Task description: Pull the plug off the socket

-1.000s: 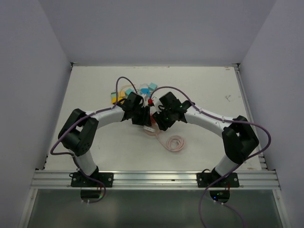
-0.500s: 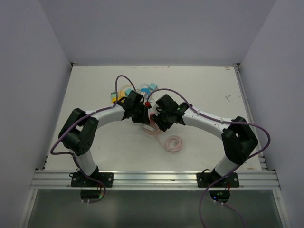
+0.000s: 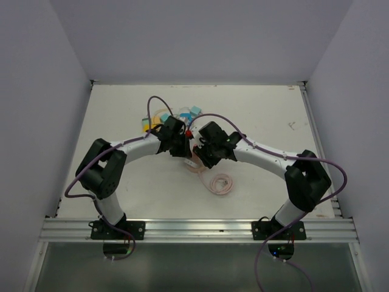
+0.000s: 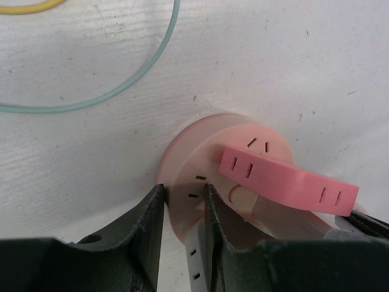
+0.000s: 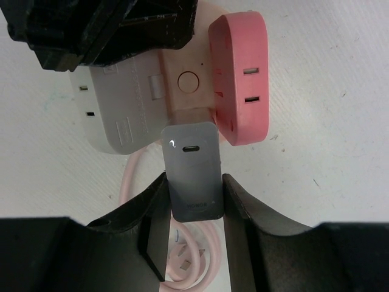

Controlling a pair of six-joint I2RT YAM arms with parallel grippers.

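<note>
Well, from the overhead camera both arms have drawn in over the middle of the table (image 3: 273,109), so the left gripper (image 3: 182,149) and right gripper (image 3: 200,152) now sit almost nose to nose above the socket block (image 3: 192,163). The coiled pink cable (image 3: 220,182) lies just in front of them, nudged slightly inward from where it was, and a clutter of yellow and teal pieces (image 3: 161,115) sits behind. From up here I cannot tell how either claw stands. At the left wrist the picture is plainer: the left gripper (image 4: 182,210) has narrowed to a pinch on the rim of the socket block (image 4: 200,152), only a pale sliver of wall showing between its fingers. A pink outlet wing (image 4: 285,176) juts out to the right, and a teal cable (image 4: 146,73) curves across the table behind. At the right wrist, the right gripper (image 5: 193,207) has closed in around the grey charger plug (image 5: 193,164), a finger pressed to each side. The plug is seated in the socket block (image 5: 182,79), between the white body and the pink wing (image 5: 240,79). With one claw anchoring the block and the other on the plug, I'd say the grasping is done and the pull itself is what remains.
</note>
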